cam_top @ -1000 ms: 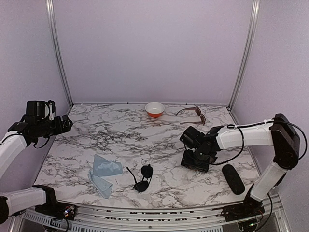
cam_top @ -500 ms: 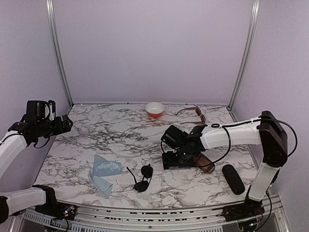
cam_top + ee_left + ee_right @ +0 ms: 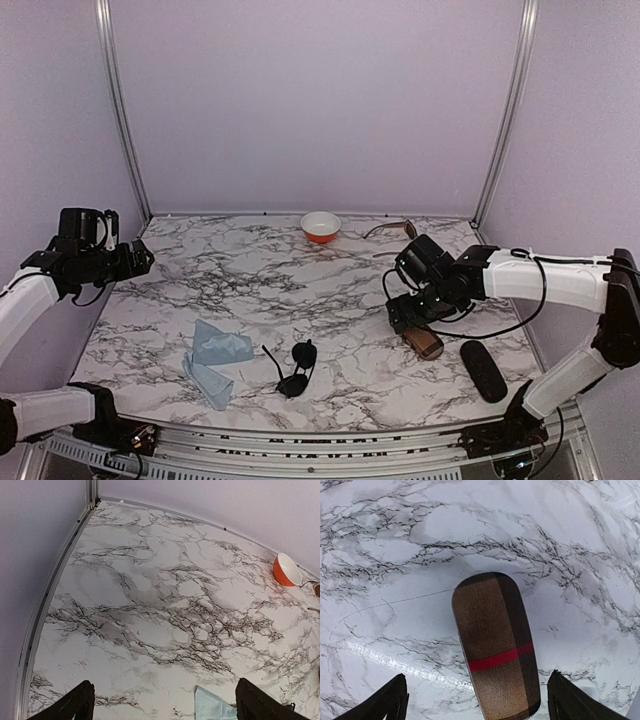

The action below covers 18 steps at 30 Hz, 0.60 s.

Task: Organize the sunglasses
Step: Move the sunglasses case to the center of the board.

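**Current state.** We take the brown case with the red stripe [image 3: 495, 645] as the reference. It lies shut and flat on the bench [image 3: 250, 280]. The right fingers [image 3: 390, 700] are spread wide directly above it, one on each side. They touch nothing and hold nothing. The left fingers [image 3: 75, 705] are also spread and empty, raised above the bench far to the left of the case.

**Task items.**
- The brown sunglasses [image 3: 405, 229] lie behind the case, near the back wall, and the right arm partly hides them.
- The black round-lens sunglasses [image 3: 297, 367] lie well to the left of the case, slightly nearer the front edge, with their arms unfolded.
- Neither pair is stowed.
- The black case [image 3: 482, 370] lies just to the right of the brown one.

**Step in hand.** We judge that the brown case is still being handled and that it must now be grasped.

**Next move.**
1. We expect the right arm to go down to the brown case and close on it.
2. A later grasp of the brown pair needs to fall on the thick frame, not on a lens.
3. The case must be opened before anything can go in. That probably needs both arms, so the left arm would have to travel across to the case.
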Motion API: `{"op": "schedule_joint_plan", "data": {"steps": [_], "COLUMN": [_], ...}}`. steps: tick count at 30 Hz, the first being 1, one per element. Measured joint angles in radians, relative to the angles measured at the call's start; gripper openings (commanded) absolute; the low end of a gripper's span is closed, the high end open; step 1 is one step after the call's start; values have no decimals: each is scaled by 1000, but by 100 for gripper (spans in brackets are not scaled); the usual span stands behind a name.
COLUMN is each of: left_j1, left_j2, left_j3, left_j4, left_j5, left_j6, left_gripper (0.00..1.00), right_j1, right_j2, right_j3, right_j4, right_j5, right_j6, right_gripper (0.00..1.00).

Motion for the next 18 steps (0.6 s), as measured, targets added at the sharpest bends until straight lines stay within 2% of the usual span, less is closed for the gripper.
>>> {"op": "schedule_joint_plan", "data": {"steps": [8, 18], "left_j1": [0, 0], "left_j2": [26, 33], "left_j3": [0, 0], "left_j4": [0, 0], "left_j5": [1, 8], "left_j6": [0, 0], "left_gripper": [99, 99], "right_j1": [-45, -72], "right_j2": [63, 130], "right_j3": [-61, -107], "right_j4": [14, 54], "right_j5": [-56, -52], "right_j6": [-16, -17], "right_gripper": [94, 92]}}
